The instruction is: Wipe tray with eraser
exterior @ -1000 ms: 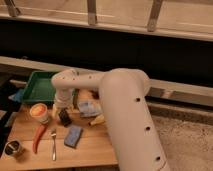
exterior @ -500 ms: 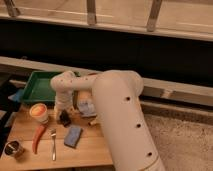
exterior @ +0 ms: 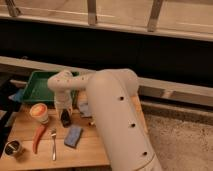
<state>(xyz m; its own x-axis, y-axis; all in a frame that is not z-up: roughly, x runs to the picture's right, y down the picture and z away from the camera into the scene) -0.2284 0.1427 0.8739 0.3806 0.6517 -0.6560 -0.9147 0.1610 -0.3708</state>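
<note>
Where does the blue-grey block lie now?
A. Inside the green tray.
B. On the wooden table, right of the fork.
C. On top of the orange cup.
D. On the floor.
B: the blue-grey block lies flat on the wooden table, just right of the fork and outside the tray; the gripper hangs low just behind it, at the eraser.

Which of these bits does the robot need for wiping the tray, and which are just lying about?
For the job: large shallow green plastic tray; small dark rectangular eraser block; the gripper, down at the eraser, just in front of the tray.
Lying about: blue-grey sponge block; round orange cup; long red-orange pepper-like thing; slim silver utensil; small dark tin.
</note>
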